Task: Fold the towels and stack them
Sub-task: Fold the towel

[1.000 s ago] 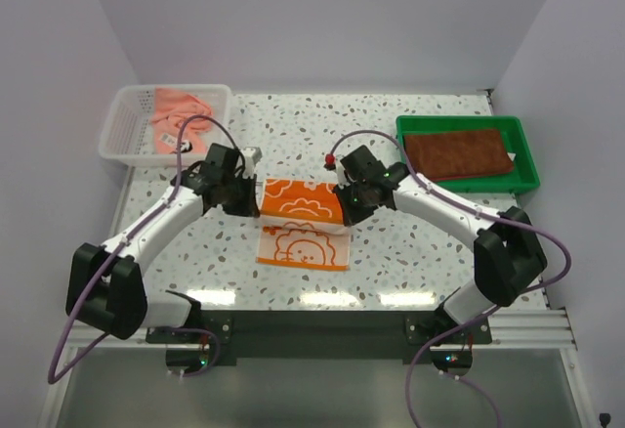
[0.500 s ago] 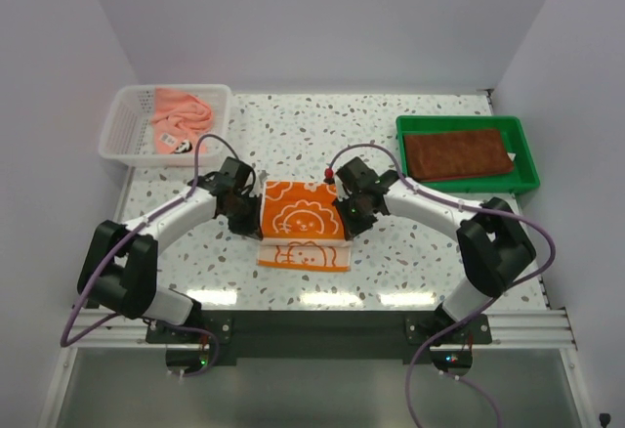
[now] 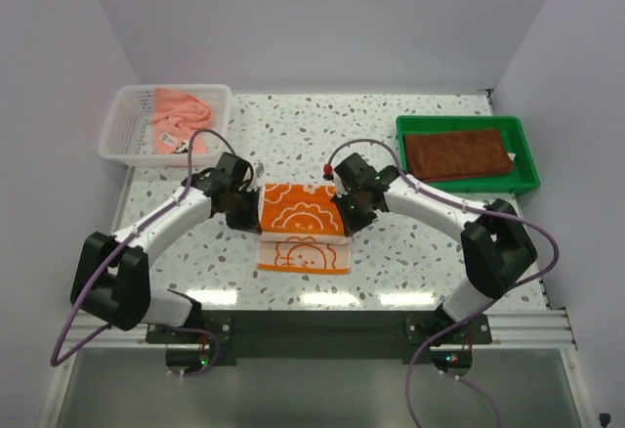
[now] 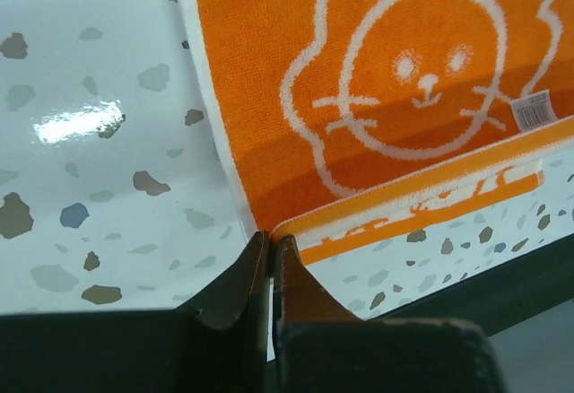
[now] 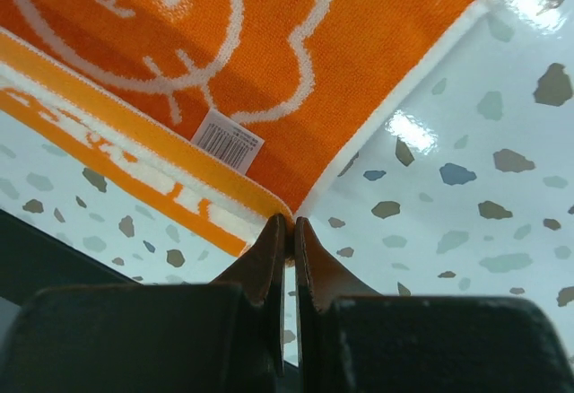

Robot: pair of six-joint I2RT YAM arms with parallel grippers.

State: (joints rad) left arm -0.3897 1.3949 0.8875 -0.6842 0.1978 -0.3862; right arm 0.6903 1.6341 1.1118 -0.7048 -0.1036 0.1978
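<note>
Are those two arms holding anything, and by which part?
Yes, the orange towel. The left tool pinches one corner, and the right tool pinches the other corner of the same edge.

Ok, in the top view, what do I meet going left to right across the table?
basket → left gripper → orange towel → right gripper → tray
</note>
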